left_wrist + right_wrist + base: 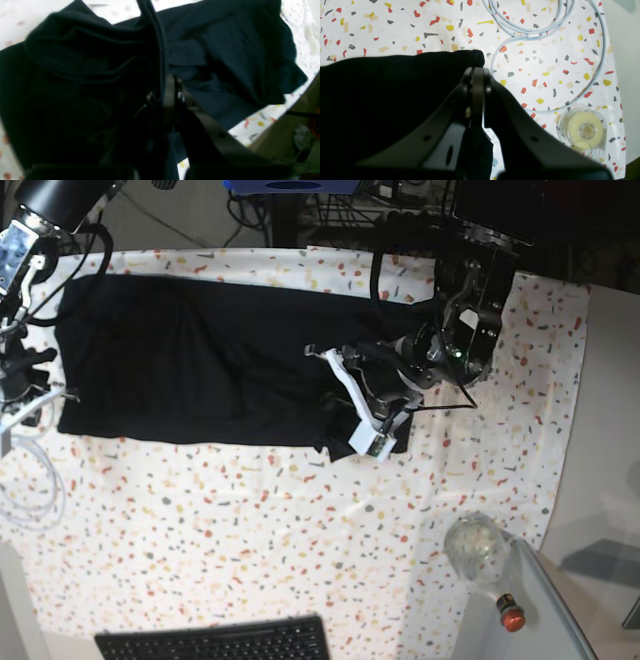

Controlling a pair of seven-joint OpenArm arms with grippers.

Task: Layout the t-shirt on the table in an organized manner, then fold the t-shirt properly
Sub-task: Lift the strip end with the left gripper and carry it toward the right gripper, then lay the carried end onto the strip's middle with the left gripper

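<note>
The black t-shirt (200, 360) lies spread lengthwise across the far half of the table (250, 520). Its right end is bunched into folds under the left arm. In the left wrist view my left gripper (172, 83) is shut on a raised fold of the t-shirt (225, 50), and a hem runs up from the fingertips. In the right wrist view my right gripper (477, 71) is shut on nothing, above the edge of the t-shirt (382, 87) beside its corner.
A coiled white cable (527, 36) and a clear tape roll (586, 130) lie on the table beside the right gripper. A black keyboard (215, 642) sits at the near edge. A crumpled clear object (475, 545) and a red-capped bottle (512, 615) are at the near right.
</note>
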